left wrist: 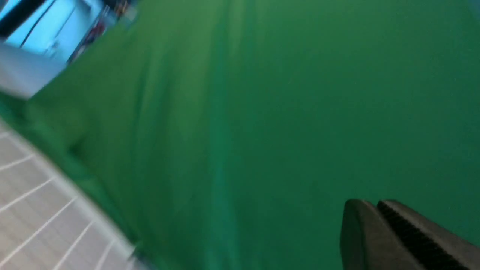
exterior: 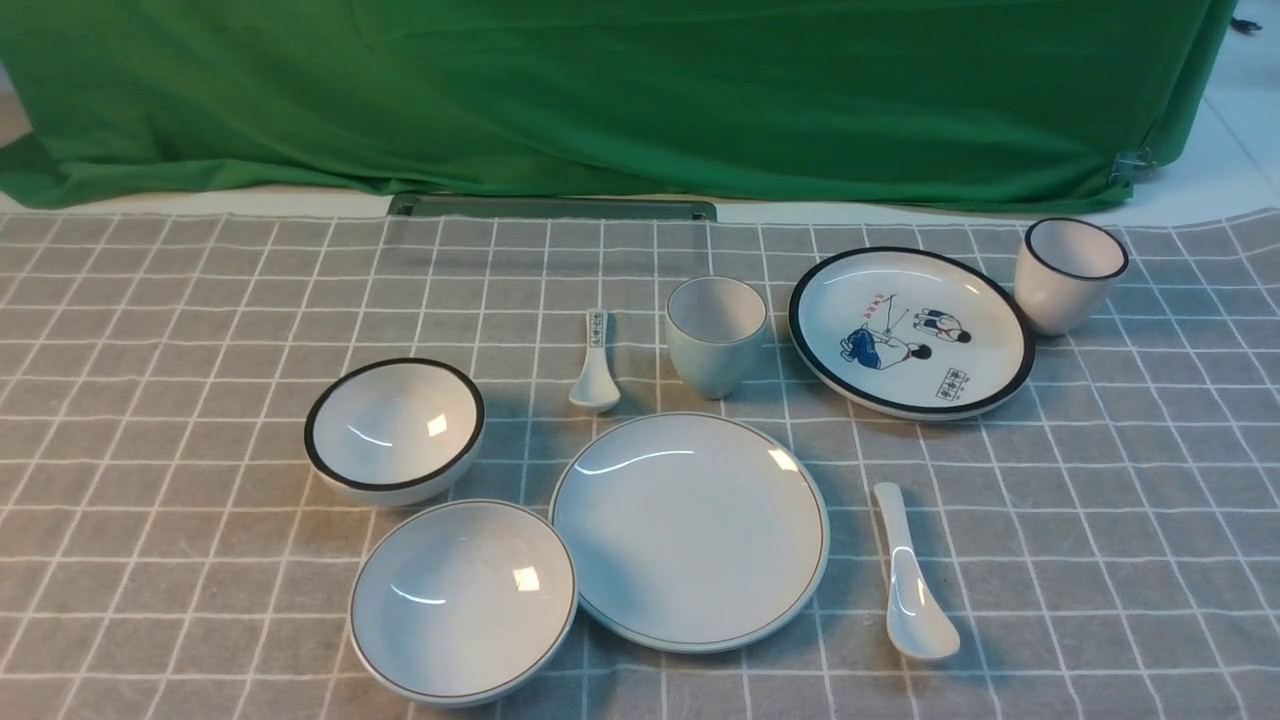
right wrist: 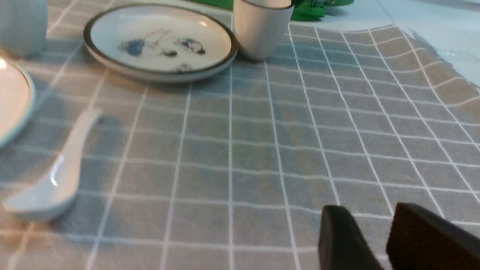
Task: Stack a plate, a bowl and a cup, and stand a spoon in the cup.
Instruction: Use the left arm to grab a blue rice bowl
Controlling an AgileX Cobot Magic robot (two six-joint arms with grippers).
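Lying flat: spoon (exterior: 912, 590) beside plate (exterior: 690, 530) | bowl (exterior: 462, 600) beside plate | cup (exterior: 716, 335) upright behind

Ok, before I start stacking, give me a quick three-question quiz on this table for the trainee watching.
1. True or false: the bowl sits on the plate with the cup inside it.
2. The spoon lies: A in the cup; B on the cloth, right of the plate; C across the bowl.
3. Which gripper shows a gap between its jaws?
Key: 1 false, each rests on the cloth itself. 2 B. 3 the right gripper, holding nothing; the left gripper is shut.
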